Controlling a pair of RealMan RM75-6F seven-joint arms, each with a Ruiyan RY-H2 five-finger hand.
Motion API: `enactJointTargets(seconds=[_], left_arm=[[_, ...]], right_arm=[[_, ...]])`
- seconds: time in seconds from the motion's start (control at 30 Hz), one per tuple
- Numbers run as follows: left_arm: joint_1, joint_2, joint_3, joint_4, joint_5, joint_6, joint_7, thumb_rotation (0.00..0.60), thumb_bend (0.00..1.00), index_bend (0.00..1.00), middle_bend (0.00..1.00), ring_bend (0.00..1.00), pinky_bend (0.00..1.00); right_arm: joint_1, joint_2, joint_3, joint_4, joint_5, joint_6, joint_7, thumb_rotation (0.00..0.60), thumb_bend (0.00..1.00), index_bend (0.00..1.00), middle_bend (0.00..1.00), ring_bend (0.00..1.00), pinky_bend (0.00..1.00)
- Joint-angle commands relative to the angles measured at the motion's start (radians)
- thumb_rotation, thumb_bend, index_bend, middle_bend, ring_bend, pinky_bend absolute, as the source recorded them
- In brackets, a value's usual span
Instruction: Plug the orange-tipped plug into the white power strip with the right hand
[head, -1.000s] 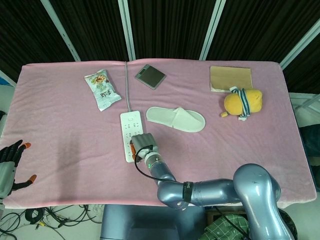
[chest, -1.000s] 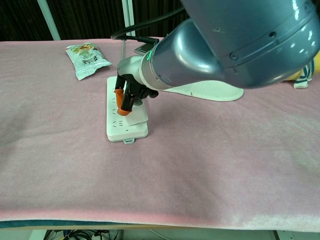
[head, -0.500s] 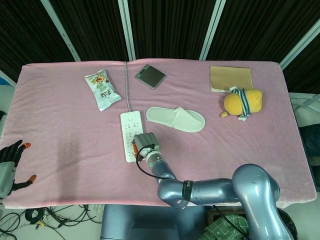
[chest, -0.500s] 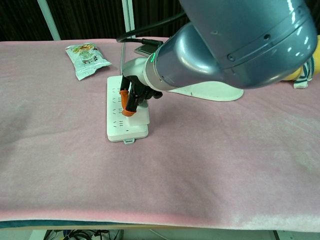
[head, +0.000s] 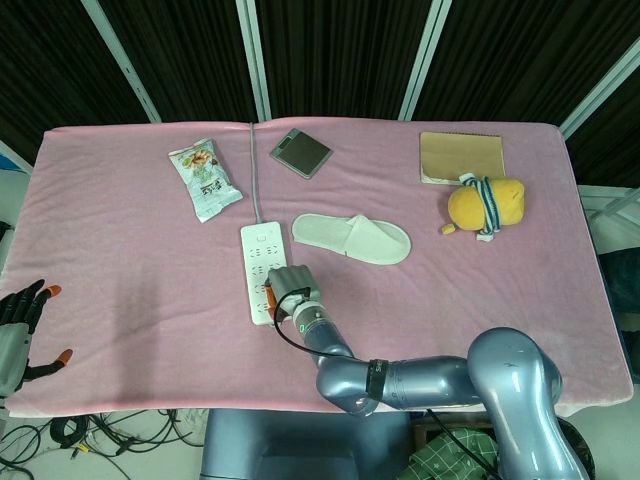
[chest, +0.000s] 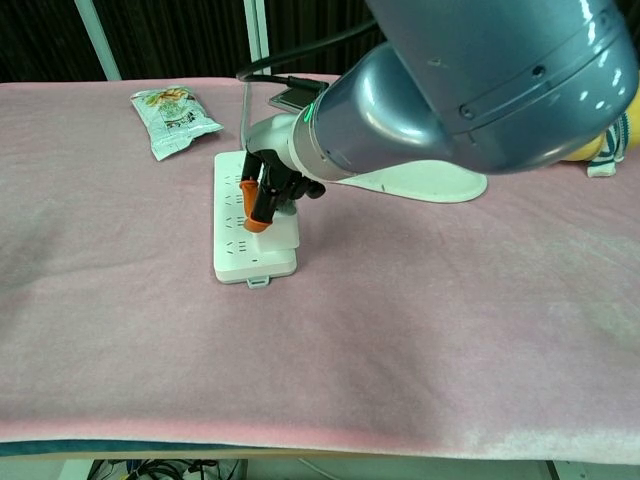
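Observation:
The white power strip (head: 257, 248) (chest: 228, 256) lies lengthwise left of the table's middle, its grey cord (head: 255, 170) running to the far edge. My right hand (head: 289, 284) (chest: 278, 172) hovers over the strip's near half and grips the white plug (chest: 258, 214) (head: 268, 294). The plug is down against the strip's face near the front sockets. Whether its pins are in a socket is hidden by the fingers. My left hand (head: 18, 325) hangs off the table's left edge, fingers apart and holding nothing.
A snack bag (head: 204, 178) (chest: 172, 118) lies left of the cord. A white slipper (head: 352, 238) (chest: 425, 183) lies just right of the strip. A dark flat device (head: 300, 152), a brown pad (head: 461, 157) and a yellow plush toy (head: 485, 203) sit further back.
My right hand has shifted slightly right and farther along the strip. Over the last half second it barely moves.

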Motion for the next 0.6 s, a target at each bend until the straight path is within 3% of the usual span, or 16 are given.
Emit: enactJointTargets(seconds=[0.03, 0.33, 0.4, 0.43, 0.6], left_arm=[[0.000, 0.000, 0.000, 0.000, 0.001, 0.001, 0.001, 0.600, 0.22, 0.10, 0.00, 0.00, 0.00], [0.001, 0.000, -0.001, 0.001, -0.002, 0.002, 0.000, 0.600, 0.22, 0.10, 0.00, 0.00, 0.00], [0.002, 0.000, -0.001, 0.002, -0.002, 0.003, 0.003, 0.600, 0.22, 0.10, 0.00, 0.00, 0.00], [0.002, -0.001, 0.000, 0.002, -0.001, 0.005, 0.005, 0.600, 0.22, 0.10, 0.00, 0.00, 0.00], [0.004, -0.004, -0.001, 0.003, -0.001, 0.010, 0.013, 0.600, 0.22, 0.10, 0.00, 0.00, 0.00]], right_arm=[[-0.009, 0.016, 0.014, -0.018, -0.020, 0.011, 0.020, 0.600, 0.88, 1.00, 0.99, 0.97, 0.89], [-0.092, 0.162, 0.090, -0.163, -0.091, 0.021, 0.131, 0.600, 0.79, 1.00, 0.82, 0.87, 0.80], [-0.124, 0.210, 0.100, -0.211, -0.111, 0.017, 0.158, 0.600, 0.71, 0.97, 0.75, 0.81, 0.75], [-0.148, 0.248, 0.101, -0.248, -0.133, 0.016, 0.172, 0.600, 0.67, 0.93, 0.72, 0.78, 0.73], [-0.269, 0.368, 0.052, -0.373, -0.340, 0.113, 0.223, 0.600, 0.30, 0.40, 0.33, 0.43, 0.46]])
